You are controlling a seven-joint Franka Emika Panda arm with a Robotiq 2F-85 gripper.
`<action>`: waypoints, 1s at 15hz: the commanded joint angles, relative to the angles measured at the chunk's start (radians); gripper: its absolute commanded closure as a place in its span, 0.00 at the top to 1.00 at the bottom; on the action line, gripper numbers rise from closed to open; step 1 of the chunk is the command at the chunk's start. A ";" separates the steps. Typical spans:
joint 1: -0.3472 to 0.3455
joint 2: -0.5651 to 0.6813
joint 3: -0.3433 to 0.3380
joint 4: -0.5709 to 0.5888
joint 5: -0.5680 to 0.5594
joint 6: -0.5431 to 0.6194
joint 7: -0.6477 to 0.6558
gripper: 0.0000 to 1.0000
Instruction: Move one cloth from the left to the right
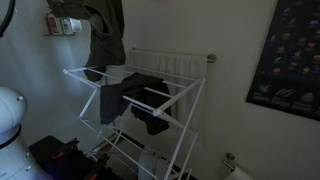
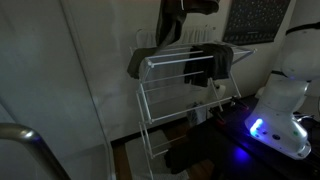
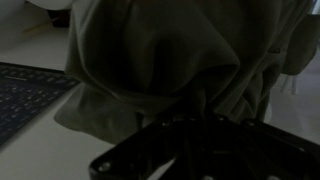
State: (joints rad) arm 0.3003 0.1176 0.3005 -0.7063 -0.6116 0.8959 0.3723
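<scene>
The olive-green cloth (image 1: 106, 35) hangs bunched in the air above the white drying rack (image 1: 185, 100), held up from its top. It also shows in an exterior view (image 2: 172, 28), dangling over the rack (image 2: 150, 100). In the wrist view the cloth (image 3: 160, 50) fills most of the frame just beyond my dark gripper (image 3: 195, 118), which is shut on its folds. The gripper (image 2: 195, 6) is out of sight above the top edge of both exterior views, right above the cloth.
A grey cloth (image 1: 112, 96) (image 2: 150, 60) and a black cloth (image 1: 148, 95) (image 2: 215, 55) are draped on the rack's top rails. A dark poster (image 1: 290, 55) hangs on the wall. The white robot base (image 2: 285, 85) stands beside the rack.
</scene>
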 commanded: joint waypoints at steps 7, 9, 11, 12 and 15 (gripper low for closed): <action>-0.139 0.112 -0.070 -0.033 0.021 0.127 -0.089 0.05; -0.170 0.137 -0.090 -0.042 0.004 0.144 -0.102 0.05; -0.198 0.161 -0.110 -0.055 -0.009 0.144 -0.121 0.05; -0.210 0.172 -0.117 -0.060 -0.016 0.143 -0.132 0.05; -0.236 0.185 -0.133 -0.084 -0.034 0.122 -0.158 0.05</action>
State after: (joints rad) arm 0.0777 0.3179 0.1811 -0.7521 -0.6115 1.0131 0.2524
